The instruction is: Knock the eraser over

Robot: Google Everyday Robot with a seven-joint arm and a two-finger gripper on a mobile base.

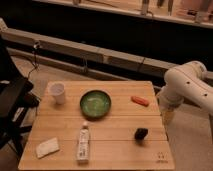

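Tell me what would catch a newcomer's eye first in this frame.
The green bowl sits at the middle of the wooden table, the most colourful thing there. The white robot arm bulks in from the right, its claw hanging beside the table's right edge. The small dark eraser sits near the front right, apart from the claw.

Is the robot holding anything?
Nothing that shows. The gripper hangs just right of the table, apart from the eraser standing on it.

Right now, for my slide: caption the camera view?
Gripper hangs at the edge of the table, not yet touching the dark eraser.
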